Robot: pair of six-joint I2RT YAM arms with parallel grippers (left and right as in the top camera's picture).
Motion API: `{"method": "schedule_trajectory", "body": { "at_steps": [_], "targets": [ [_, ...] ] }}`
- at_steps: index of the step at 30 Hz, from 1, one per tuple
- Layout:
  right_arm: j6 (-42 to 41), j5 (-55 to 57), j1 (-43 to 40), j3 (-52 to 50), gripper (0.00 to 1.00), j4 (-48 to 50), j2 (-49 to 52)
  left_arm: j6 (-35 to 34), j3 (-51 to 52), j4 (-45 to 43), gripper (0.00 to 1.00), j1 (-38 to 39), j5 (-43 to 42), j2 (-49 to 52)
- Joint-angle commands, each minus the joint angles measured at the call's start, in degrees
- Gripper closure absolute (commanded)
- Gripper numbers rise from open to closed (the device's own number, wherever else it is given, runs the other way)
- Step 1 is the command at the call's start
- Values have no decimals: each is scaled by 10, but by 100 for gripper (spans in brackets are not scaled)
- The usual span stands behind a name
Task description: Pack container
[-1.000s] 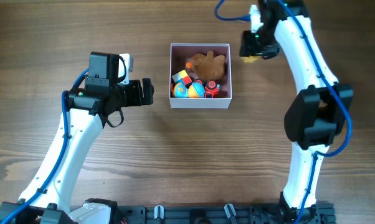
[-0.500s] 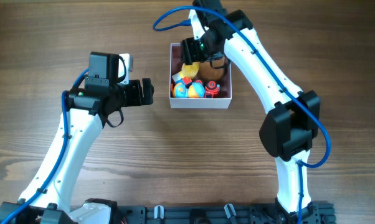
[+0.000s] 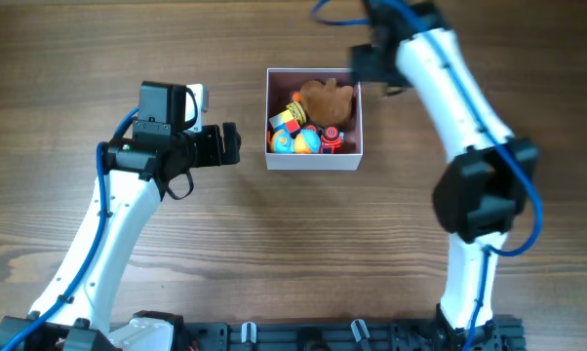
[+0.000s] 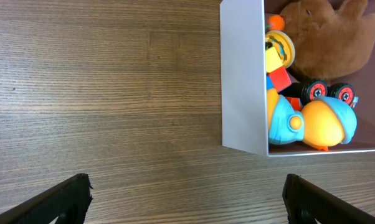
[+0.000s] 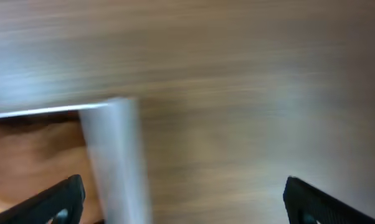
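The container (image 3: pixel 268 132), a square white box with a pink inside, stands mid-table. It holds a brown plush (image 3: pixel 328 99), a yellow ring toy (image 3: pixel 294 109), blue-and-orange eggs (image 3: pixel 294 142) and a small car with red wheels (image 3: pixel 332 136). My left gripper (image 3: pixel 232 144) hangs open just left of the box, nothing between its fingers (image 4: pixel 70 196). The left wrist view shows the container wall (image 4: pixel 242 74) and the toys. My right gripper (image 3: pixel 371 66) is open and empty over the box's far right corner; its blurred wrist view shows the container wall (image 5: pixel 116 155) and plush (image 5: pixel 32 149).
Bare wooden tabletop (image 3: pixel 303 244) surrounds the box on all sides. The arm bases (image 3: pixel 303 336) sit along the near edge.
The right arm swung from right of the box to over it, opened and let a yellow toy drop inside, then pulled back to the far right corner. The left arm stayed still.
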State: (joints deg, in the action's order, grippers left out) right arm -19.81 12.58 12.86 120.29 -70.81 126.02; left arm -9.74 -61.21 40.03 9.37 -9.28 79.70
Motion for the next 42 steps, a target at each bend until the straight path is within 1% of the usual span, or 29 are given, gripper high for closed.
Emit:
{"method": "schedule_trajectory", "body": {
  "at_steps": [1, 5, 10, 13, 14, 15, 16, 17, 18, 20, 22, 23, 27, 31, 33, 34, 35, 37, 38, 41, 42],
  "targets": [
    [-12, 14, -78, 12, 0, -44, -61, 7, 3, -1, 0, -3, -1, -2],
    [13, -50, -126, 12, 0, -67, -158, 7, 3, -1, 0, -3, -1, -2],
    [33, -49, -141, 2, 0, -126, -305, 7, 3, -1, 0, -3, -1, -2],
    [31, -50, -141, -90, 0, -101, -393, 7, 3, -1, 0, -3, -1, -2],
    [31, -52, -141, -209, 0, -40, -473, 7, 3, -1, 0, -3, -1, -2],
    [34, -51, -141, -268, 0, 2, -517, 7, 3, -1, 0, -3, -1, -2],
    [34, -52, -141, -299, 0, 27, -542, 7, 3, -1, 0, -3, -1, -2],
    [43, -71, -141, -367, 0, 88, -601, 7, 2, -1, 0, -3, -1, -2],
    [86, -137, -141, -437, 0, 165, -669, 7, 2, -1, 0, -3, -1, -2],
    [148, -228, -141, -526, 0, 243, -761, 7, 3, -1, 0, -3, -1, -2],
    [150, -230, -141, -581, 0, 261, -825, 7, 3, -1, 0, -3, -1, -2],
    [137, -230, -141, -599, 0, 258, -849, 7, 3, -1, 0, -3, -1, -2],
    [47, -228, -141, -612, 0, 179, -869, 7, 3, -1, 0, -3, -1, -2],
    [69, -199, -141, -612, 0, 137, -854, 7, 3, -1, 0, -3, -1, -2],
    [75, -166, -141, -612, 0, 144, -844, 7, 3, -1, 0, -3, -1, -2],
    [94, -167, -141, -613, 0, 152, -842, 7, 3, -1, 0, -3, -1, -2],
    [131, -177, -141, -613, 0, 165, -839, 7, 2, -1, 0, -3, -1, -2],
    [231, -231, -141, -613, 0, 184, -835, 7, 2, -1, 0, -3, -1, -2],
    [263, -252, -141, -613, 0, 185, -834, 7, 3, -1, 0, -3, -1, -2],
    [266, -259, -141, -615, 0, 189, -834, 7, 3, -1, 0, -3, -1, -2],
    [257, -260, -141, -621, 0, 205, -834, 7, 3, -1, 0, -3, -1, -2]
  ]
}}
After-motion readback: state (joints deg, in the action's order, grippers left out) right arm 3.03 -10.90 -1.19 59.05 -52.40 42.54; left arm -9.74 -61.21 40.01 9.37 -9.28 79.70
